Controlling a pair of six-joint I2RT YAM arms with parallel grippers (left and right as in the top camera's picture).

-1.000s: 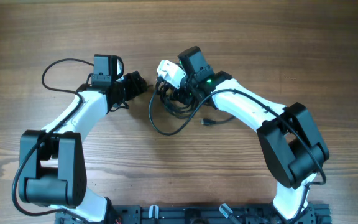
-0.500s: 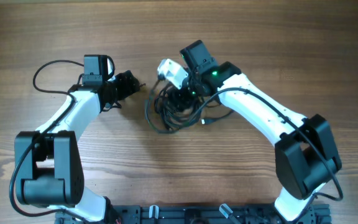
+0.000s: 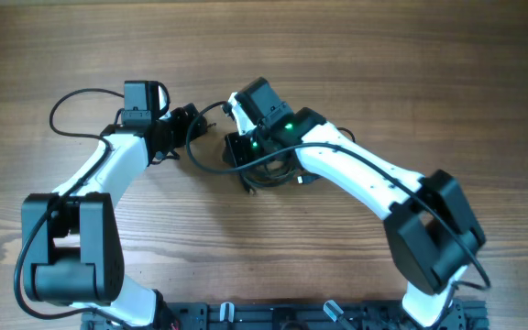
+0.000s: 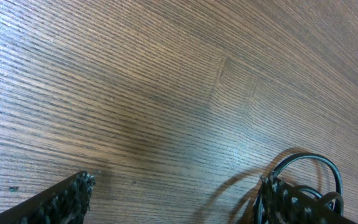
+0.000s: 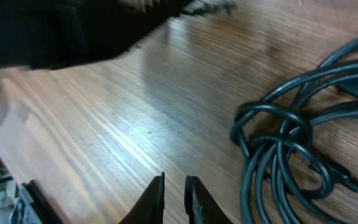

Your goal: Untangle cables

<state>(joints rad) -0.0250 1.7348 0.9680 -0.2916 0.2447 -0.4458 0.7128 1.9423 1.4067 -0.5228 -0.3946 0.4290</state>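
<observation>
- Right pincer (image 5: 174,200): the two fingertips stand almost together with only a thin slit between them. Nothing shows in the slit, so it is slightly open and empty.
- Directly under its tips is bare wooden table (image 5: 104,137). The tips touch no cord.
- The cables (image 5: 278,155) lie just ahead and to the right of that pincer, in the wrist view. They are thin black cords, looped over one another in a loose knot, and the strands run off the right edge.
- Further ahead, along the top left of that view, is a dark blurred mass. I cannot tell what it is.
- Left pincer (image 4: 176,186): the fingers are spread wide, one low on each side of its view. Only table grain shows between them, so it is released and holding nothing.
- A black cord loop (image 4: 306,157) arches up just behind its right-hand finger. Whether the two touch cannot be told.
- From above, the left pincer (image 3: 191,124) and right pincer (image 3: 243,147) sit near each other at mid-table, tips facing.
- The cables (image 3: 273,171) are bunched beneath and just behind the right pincer. The right arm's own cable curves out toward the left pincer.
- Beyond both pincers the wooden table (image 3: 383,55) runs on.
</observation>
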